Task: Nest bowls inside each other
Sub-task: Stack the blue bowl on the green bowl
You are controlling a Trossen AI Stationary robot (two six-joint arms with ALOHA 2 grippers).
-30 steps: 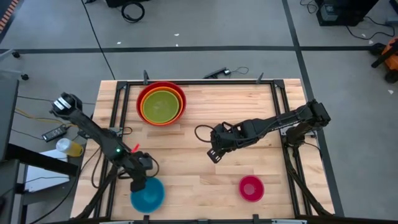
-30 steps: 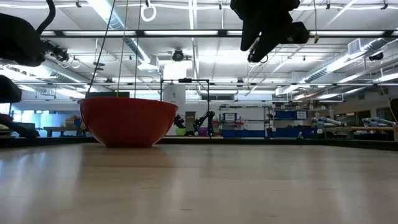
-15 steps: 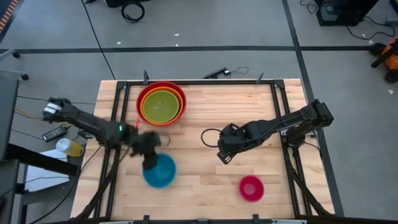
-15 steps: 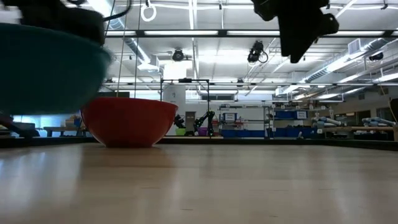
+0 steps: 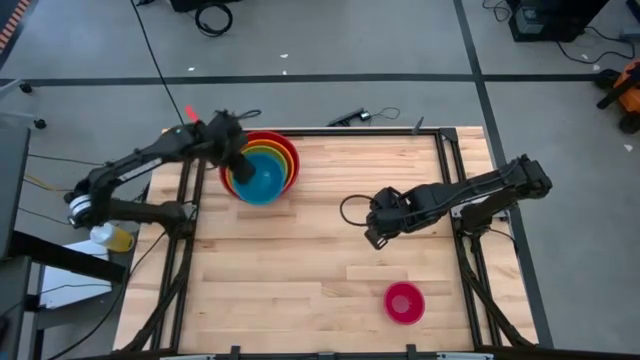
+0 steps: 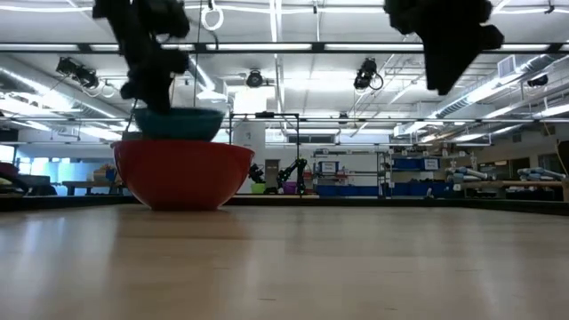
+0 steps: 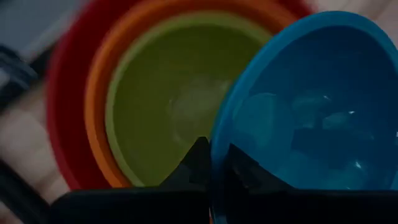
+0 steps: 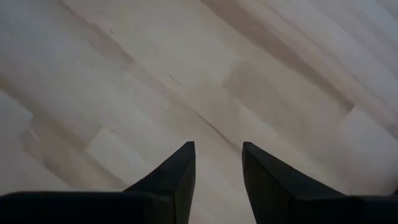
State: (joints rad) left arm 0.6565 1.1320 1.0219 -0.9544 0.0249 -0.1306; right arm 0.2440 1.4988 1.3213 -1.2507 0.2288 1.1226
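A red bowl (image 5: pixel 290 150) stands on the far left of the table with an orange bowl (image 7: pixel 99 74) and an olive green bowl (image 7: pixel 161 93) nested inside it. My left gripper (image 5: pixel 240 166) is shut on a blue bowl (image 5: pixel 260 182) and holds it over this stack, toward its near side. In the low view the blue bowl (image 6: pixel 174 123) shows above the red bowl's rim (image 6: pixel 182 147); whether it touches the green bowl I cannot tell. A small magenta-pink bowl (image 5: pixel 404 302) rests on its base at the near right. My right gripper (image 5: pixel 378 236) hangs open above the table's middle right, with nothing between its fingers. My left gripper pinches the blue bowl's rim (image 7: pixel 216 134) on the side toward the table's left edge, one finger (image 7: pixel 244 169) inside the bowl and one (image 7: pixel 198 160) outside. The fingers slant down from the left. The bowl hangs about level, mouth up, clear of the table.
A black frame (image 5: pixel 190 170) runs along the table's left, far and right edges. Bare wood lies in the middle and near left of the table. Cables and small items (image 5: pixel 110 235) lie beyond the left edge.
My left gripper has lifted the blue bowl off the table's near left and swung it up and toward the far edge, over the red stack, turning as it went. My right gripper has drifted a little toward the table's right edge.
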